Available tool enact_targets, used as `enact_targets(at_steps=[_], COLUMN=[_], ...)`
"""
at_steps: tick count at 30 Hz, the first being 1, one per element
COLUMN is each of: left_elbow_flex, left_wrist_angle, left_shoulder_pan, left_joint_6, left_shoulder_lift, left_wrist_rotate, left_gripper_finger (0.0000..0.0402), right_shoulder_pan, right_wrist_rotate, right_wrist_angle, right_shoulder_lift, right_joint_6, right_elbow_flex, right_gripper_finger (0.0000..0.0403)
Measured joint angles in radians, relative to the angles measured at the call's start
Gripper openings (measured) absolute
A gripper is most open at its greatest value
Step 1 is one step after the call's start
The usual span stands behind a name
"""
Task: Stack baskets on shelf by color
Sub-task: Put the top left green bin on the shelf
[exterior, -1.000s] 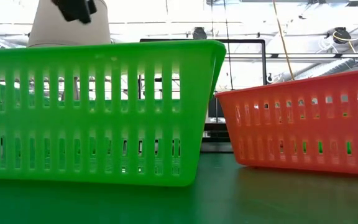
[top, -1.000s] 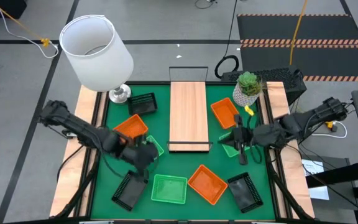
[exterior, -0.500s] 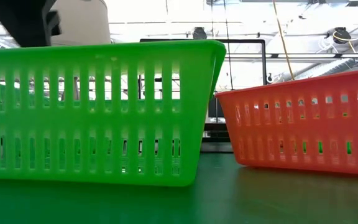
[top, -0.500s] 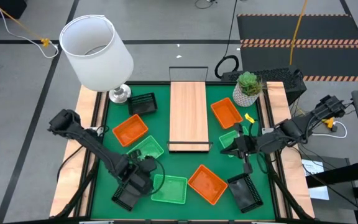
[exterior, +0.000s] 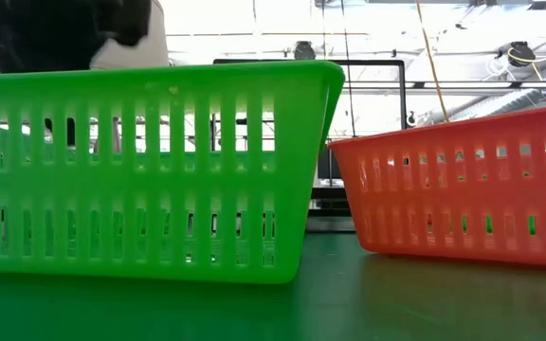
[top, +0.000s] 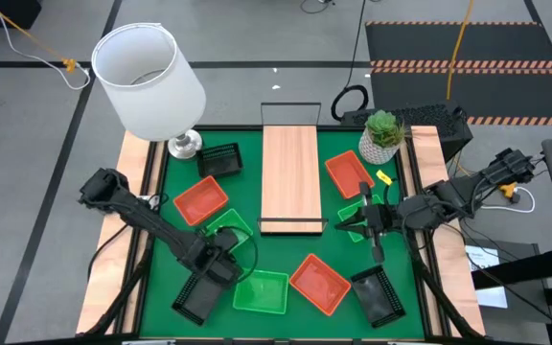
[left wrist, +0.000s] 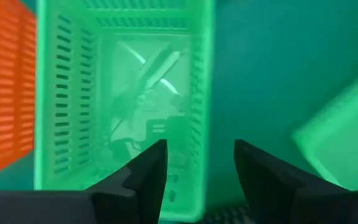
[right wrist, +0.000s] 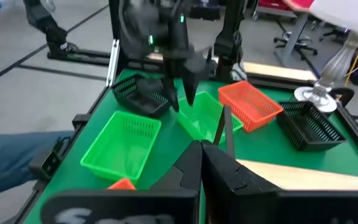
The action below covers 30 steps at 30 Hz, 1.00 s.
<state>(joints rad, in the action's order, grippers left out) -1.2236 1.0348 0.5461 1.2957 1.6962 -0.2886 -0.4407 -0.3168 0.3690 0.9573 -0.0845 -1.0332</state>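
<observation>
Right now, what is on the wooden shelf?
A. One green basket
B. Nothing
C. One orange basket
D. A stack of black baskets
B: in the high view the shelf shows only bare wood, and the baskets, such as the orange basket beside it, all sit on the green mat.

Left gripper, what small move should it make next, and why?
Probably lower the left gripper so its open fingers straddle the near wall of the green basket and then close. In the left wrist view that wall lies just ahead of the gap between the fingers, nothing is held, and the shelf has no baskets on it.
</observation>
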Motion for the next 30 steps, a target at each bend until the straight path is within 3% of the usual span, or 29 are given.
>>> enact_targets(at_steps=[15,30], left_elbow_flex=[0.068,0.118], left_wrist_angle=[-0.003,-0.112], left_shoulder_pan=[0.005,0.006], left_joint_6=[0.043,-0.052], left_shoulder_lift=[-0.005,-0.005], left_wrist_rotate=[0.023,0.035], left_gripper_finger=[0.0183,0.0058], right_shoulder_pan=[0.016,0.016], right_wrist_rotate=[0.0,0.0], right_wrist_angle=[0.001,0.002], right_shoulder_lift=[0.0,0.0], right_joint_6=[0.018,0.018], right_elbow_flex=[0.0,0.0], right_gripper_finger=[0.0,0.0])
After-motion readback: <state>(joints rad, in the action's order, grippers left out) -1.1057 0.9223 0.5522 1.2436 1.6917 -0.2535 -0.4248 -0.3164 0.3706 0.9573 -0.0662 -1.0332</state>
